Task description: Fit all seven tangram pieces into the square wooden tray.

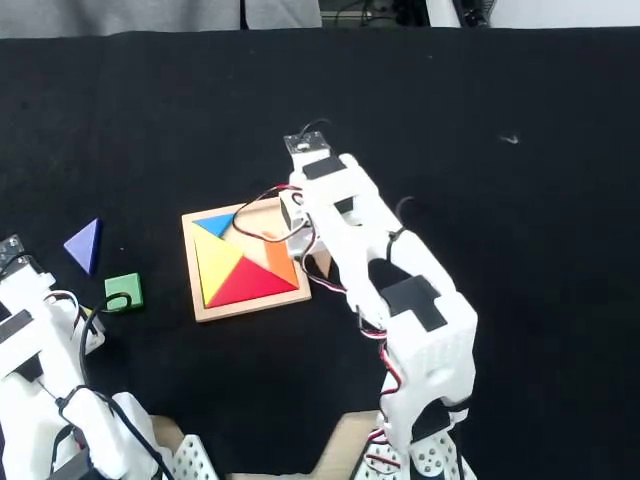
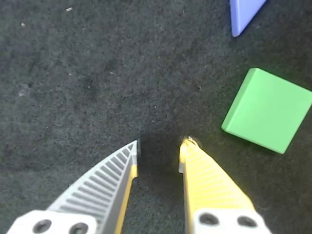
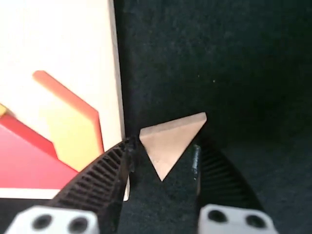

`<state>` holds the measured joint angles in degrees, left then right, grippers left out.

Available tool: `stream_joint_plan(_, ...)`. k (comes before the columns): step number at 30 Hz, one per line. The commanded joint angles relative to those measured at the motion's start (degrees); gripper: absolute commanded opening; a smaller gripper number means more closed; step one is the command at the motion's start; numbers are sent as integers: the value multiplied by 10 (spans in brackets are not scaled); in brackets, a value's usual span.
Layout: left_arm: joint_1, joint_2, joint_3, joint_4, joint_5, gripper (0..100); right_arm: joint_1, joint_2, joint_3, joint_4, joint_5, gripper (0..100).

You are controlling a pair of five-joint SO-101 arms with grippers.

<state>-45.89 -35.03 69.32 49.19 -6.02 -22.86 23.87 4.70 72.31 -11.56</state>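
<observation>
The square wooden tray (image 1: 204, 306) lies left of centre and holds a blue triangle (image 1: 214, 224), a yellow triangle (image 1: 213, 263), a red triangle (image 1: 252, 284) and an orange parallelogram (image 1: 281, 262). A tan triangle (image 3: 170, 139) lies on the black cloth just outside the tray's right rim (image 3: 117, 73). My right gripper (image 3: 163, 146) is part open around it, one finger to each side. A green square (image 2: 267, 109) and a purple triangle (image 2: 245, 13) lie loose left of the tray. My left gripper (image 2: 160, 146) stands open just short of the green square (image 1: 124, 292), nothing between its fingers.
The black cloth (image 1: 520, 200) covers the whole table, with wide free room at the back and right. The purple triangle (image 1: 84, 245) lies just behind the green square. Both arm bases stand at the front edge.
</observation>
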Motion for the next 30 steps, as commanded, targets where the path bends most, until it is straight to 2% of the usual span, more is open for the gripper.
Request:
stream_joint_plan(1, 5, -13, -2, -9, 3, 152, 7, -1, -32, 5, -4, 194)
stream_joint_plan(6, 6, -13, -2, -9, 3, 152, 5, 2, -54, 4, -8, 194)
stream_joint_plan(10, 6, -13, -2, -9, 3, 152, 4, 34, -86, 6, -44, 194)
stream_joint_plan(16, 6, -13, -2, -9, 3, 152, 4, 86, -106, 16, -45, 191)
stream_joint_plan(30, 7, -13, -2, -9, 3, 152, 4, 52, -95, 72, -43, 194)
